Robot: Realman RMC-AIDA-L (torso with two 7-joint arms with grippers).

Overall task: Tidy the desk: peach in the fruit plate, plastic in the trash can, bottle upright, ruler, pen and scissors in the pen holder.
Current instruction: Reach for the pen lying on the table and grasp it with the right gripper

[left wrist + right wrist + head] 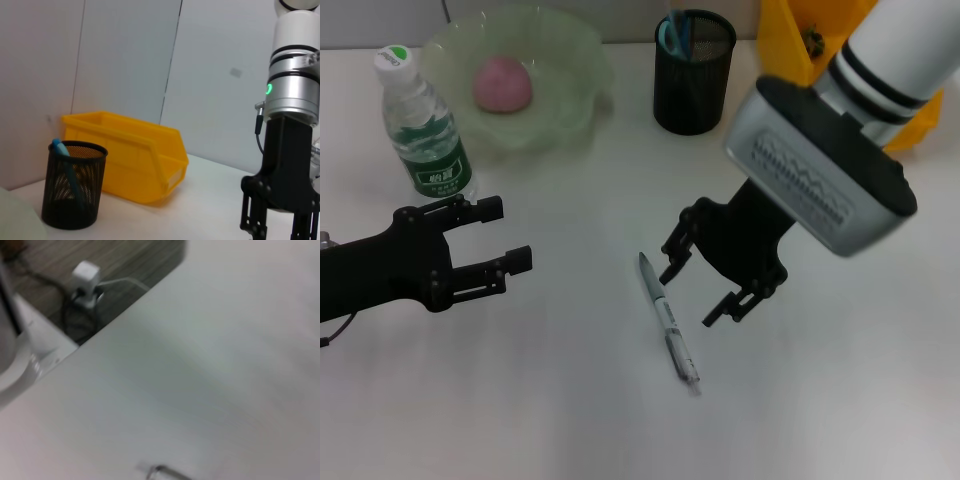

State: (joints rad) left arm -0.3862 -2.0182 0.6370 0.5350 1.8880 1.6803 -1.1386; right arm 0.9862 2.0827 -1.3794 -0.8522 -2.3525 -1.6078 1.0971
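A grey pen (668,323) lies on the white desk in the head view. My right gripper (702,280) is open just right of it, above the desk. The pen's tip shows in the right wrist view (162,472). My left gripper (510,236) is open and empty at the left. The pink peach (502,83) sits in the pale green fruit plate (572,60). The water bottle (423,125) stands upright beside it. The black mesh pen holder (692,72) holds blue items; it also shows in the left wrist view (74,193). No ruler or plastic shows.
A yellow bin (798,38) stands at the back right, next to the pen holder; it shows in the left wrist view (134,155) too. The right arm (289,150) is seen from the left wrist. The desk's edge and floor cables (87,287) show in the right wrist view.
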